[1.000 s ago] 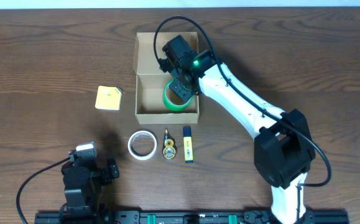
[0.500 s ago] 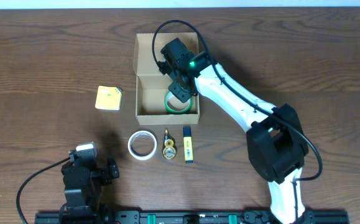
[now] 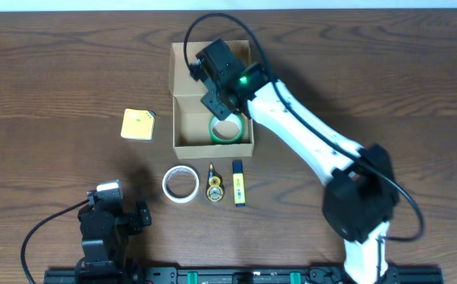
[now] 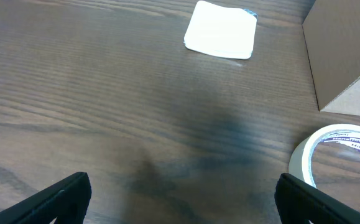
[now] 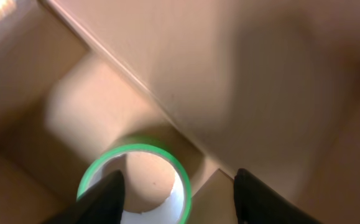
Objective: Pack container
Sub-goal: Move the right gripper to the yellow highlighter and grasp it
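Raised above the walls of the container [image 3: 190,126], pinches nothing: right gripper [image 5: 180,186] spread wide, green tape roll [image 5: 135,180] flat on the cardboard floor below the fingers [image 5: 108,199], seemingly free of both. Looks like the end of a drop-off for that roll, with one item in and several not yet packed.

Next, probably: rise straight up, clear of the open flap, then reach for something lying near the container's front wall. There, in a row: white tape roll [image 3: 181,184], small round gold-coloured object [image 3: 214,189], blue-and-yellow marker [image 3: 237,183]. Off to the container's left side: pale yellow pad [image 3: 137,125]. Calls for care not to snag the rim on the way over.

Left gripper [image 4: 183,199] likewise spread and empty, low over bare wood.

From overhead only: the whole layout, the container mid-table. From the right wrist only: the gap between fingers and roll. From the left wrist only: print inside the white roll's rim, too small to read.
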`<state>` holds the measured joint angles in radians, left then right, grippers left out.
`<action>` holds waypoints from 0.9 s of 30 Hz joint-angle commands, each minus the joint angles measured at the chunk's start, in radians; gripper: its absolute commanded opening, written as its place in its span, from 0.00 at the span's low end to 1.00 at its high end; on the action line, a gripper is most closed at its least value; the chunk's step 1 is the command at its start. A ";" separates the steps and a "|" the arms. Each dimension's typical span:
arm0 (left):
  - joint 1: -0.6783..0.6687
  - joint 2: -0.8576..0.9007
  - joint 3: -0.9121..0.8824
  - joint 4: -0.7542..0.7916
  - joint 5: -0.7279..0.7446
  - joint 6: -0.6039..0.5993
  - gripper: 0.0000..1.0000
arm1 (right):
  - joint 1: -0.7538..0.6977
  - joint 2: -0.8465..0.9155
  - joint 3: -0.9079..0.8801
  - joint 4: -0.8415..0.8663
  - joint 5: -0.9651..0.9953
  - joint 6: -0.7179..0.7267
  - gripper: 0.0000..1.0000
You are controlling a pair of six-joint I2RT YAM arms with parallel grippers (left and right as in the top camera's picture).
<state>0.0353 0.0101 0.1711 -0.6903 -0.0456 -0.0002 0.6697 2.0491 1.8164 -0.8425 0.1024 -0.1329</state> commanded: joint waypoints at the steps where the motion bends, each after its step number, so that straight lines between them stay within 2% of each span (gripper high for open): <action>1: -0.001 -0.006 -0.011 -0.001 -0.014 0.008 0.95 | 0.009 -0.156 0.043 -0.045 0.056 0.122 0.81; 2: -0.001 -0.006 -0.011 -0.001 -0.014 0.008 0.95 | 0.009 -0.193 0.043 -0.097 0.056 0.174 0.89; 4: -0.001 -0.006 -0.011 -0.001 -0.014 0.008 0.95 | 0.009 -0.251 0.043 -0.230 0.068 0.298 0.95; 7: -0.001 -0.006 -0.011 -0.001 -0.014 0.008 0.95 | 0.008 -0.298 0.025 -0.467 0.109 0.531 0.97; 10: -0.001 -0.006 -0.011 -0.001 -0.014 0.008 0.95 | 0.014 -0.323 -0.037 -0.546 0.144 0.617 0.99; 14: -0.001 -0.006 -0.011 -0.001 -0.014 0.008 0.96 | 0.043 -0.460 -0.282 -0.477 0.143 0.672 0.99; 19: -0.001 -0.006 -0.011 -0.001 -0.014 0.008 0.95 | 0.071 -0.682 -0.633 -0.308 0.021 0.760 0.99; 23: -0.001 -0.006 -0.011 -0.001 -0.014 0.008 0.95 | 0.172 -0.752 -0.848 -0.128 0.004 0.952 0.99; 27: -0.001 -0.006 -0.011 -0.001 -0.014 0.008 0.95 | 0.261 -0.702 -0.897 -0.059 0.032 1.166 0.99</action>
<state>0.0353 0.0101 0.1711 -0.6907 -0.0528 0.0002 0.8886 1.3205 0.9356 -0.9203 0.1196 0.8356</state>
